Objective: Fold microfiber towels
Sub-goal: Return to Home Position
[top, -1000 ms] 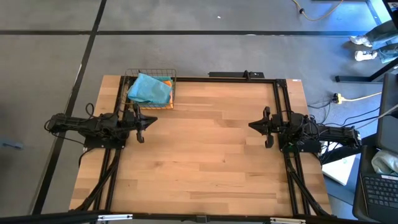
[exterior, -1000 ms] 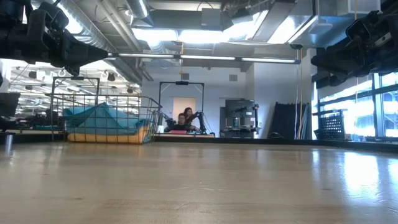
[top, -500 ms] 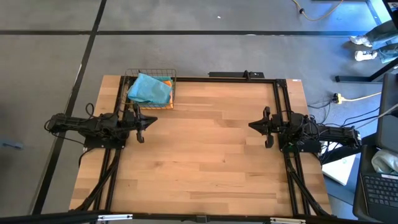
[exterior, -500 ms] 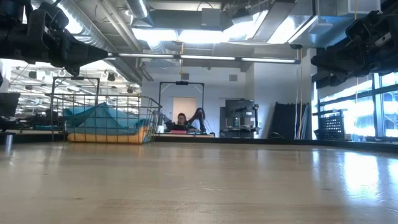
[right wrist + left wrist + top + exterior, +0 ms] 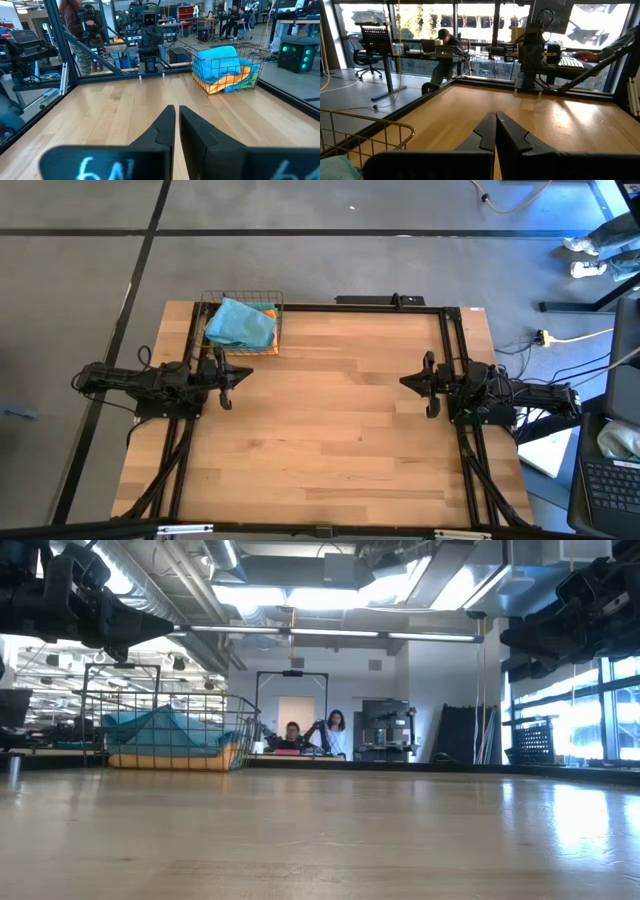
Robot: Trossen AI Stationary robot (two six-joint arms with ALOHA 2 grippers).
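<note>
On table [image 5: 330,430], wire basket [image 5: 243,296], teal towel [image 5: 238,323] inside (orange towel [image 5: 268,310] beneath)

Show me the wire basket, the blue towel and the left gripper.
Basket [image 5: 170,694], low view, top rim.
Blue towel [image 5: 238,323], high view, middle of the cloth.
Left gripper [image 5: 495,116], left wrist view, between the shut fingertips.

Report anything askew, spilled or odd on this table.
Nothing stands out. The light blue towel lies heaped on the orange towel inside the wire basket at a corner of the table. The left end effector and right end effector are shut and empty, over opposite table sides.
</note>
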